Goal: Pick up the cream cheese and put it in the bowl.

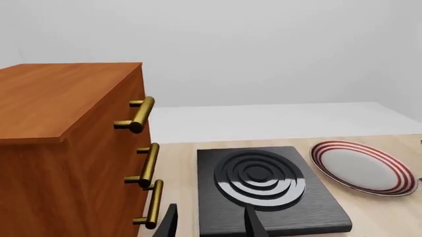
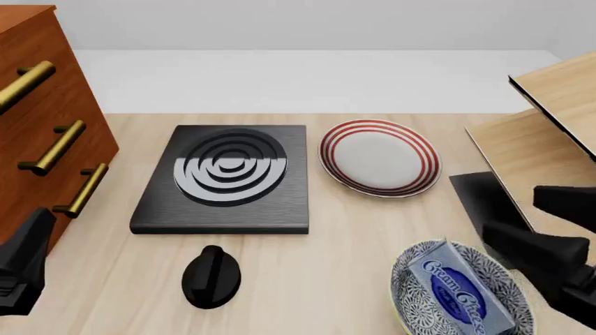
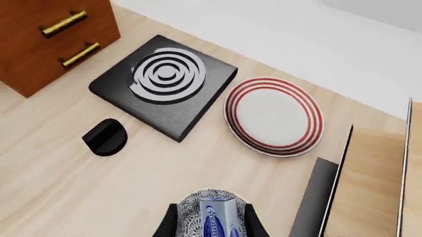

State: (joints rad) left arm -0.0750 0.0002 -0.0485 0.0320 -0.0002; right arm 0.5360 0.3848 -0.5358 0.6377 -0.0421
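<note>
Near edge, right corner of the wooden table [image 2: 308, 279]: speckled bowl [image 2: 410, 293], rim cut off by the frame, held the light-blue cream cheese [image 2: 465, 296] box, tilted inside. Right gripper [image 3: 211, 224] fingers stood spread on either side of it, apparently not touching. Left gripper [image 1: 211, 224] fingers spread, empty. Black round knob [image 2: 211, 276] nearby; farther, ribbed black burner slab [image 2: 223, 178] and red-ringed plate [image 2: 379, 157].

Front view looks down the table; both wrist views share its stove [image 2: 226, 178] and plate [image 2: 380, 157].
</note>
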